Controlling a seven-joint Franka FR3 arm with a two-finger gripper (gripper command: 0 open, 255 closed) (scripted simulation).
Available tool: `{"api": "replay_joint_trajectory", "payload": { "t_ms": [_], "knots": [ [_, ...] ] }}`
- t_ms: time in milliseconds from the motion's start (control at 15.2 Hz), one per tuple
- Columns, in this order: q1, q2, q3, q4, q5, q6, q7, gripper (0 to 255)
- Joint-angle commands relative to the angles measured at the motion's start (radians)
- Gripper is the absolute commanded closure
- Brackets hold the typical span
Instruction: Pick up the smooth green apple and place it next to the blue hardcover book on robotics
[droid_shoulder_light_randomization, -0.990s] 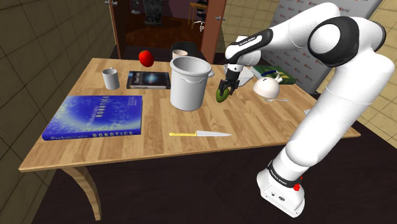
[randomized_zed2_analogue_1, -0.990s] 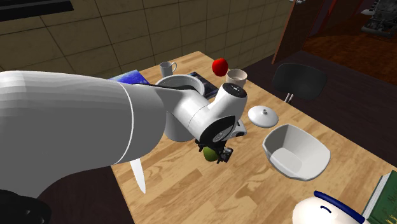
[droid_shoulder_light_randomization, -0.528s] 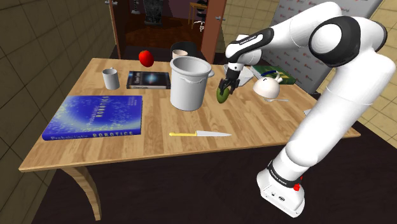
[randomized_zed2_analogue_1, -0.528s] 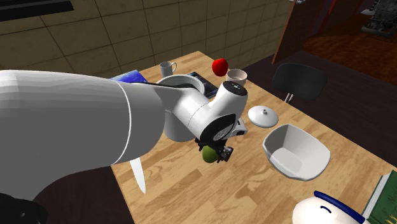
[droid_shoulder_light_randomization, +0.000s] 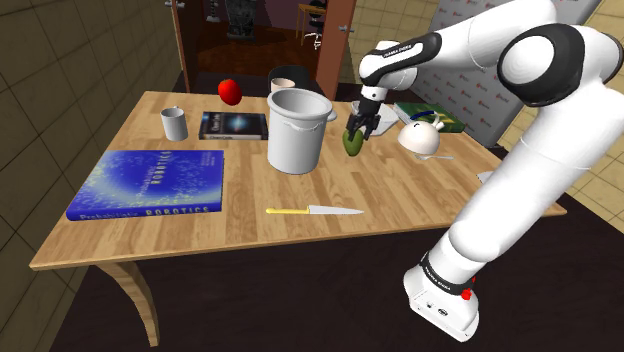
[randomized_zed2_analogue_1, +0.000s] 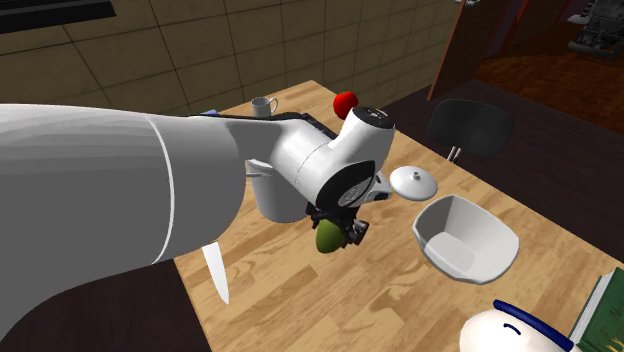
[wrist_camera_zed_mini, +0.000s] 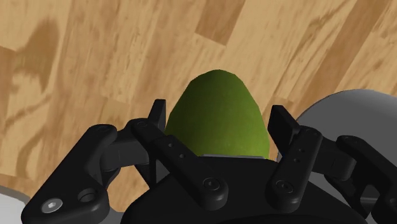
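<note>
Apple (droid_shoulder_light_randomization: 352, 142), green and smooth, sits clamped between the 2 fingers of the black gripper (droid_shoulder_light_randomization: 356, 136), which is closed only as far as the fruit allows. It hangs above the wooden table (droid_shoulder_light_randomization: 420, 195), just beside the white pot (droid_shoulder_light_randomization: 297, 135). A high carry seems sensible (that pot stands in the way), since the blue book (droid_shoulder_light_randomization: 150, 182) lies well apart, toward the shoulder view's left.
</note>
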Motion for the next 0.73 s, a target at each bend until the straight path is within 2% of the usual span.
{"api": "replay_joint_trajectory", "payload": {
  "t_ms": [0, 660],
  "knots": [
    [0.0, -0.012, 0.0, 0.016, -0.006, -0.027, 0.005, 255],
    [0.0, -0.058, 0.001, 0.102, -0.025, -0.156, 0.029, 255]
  ]
}}
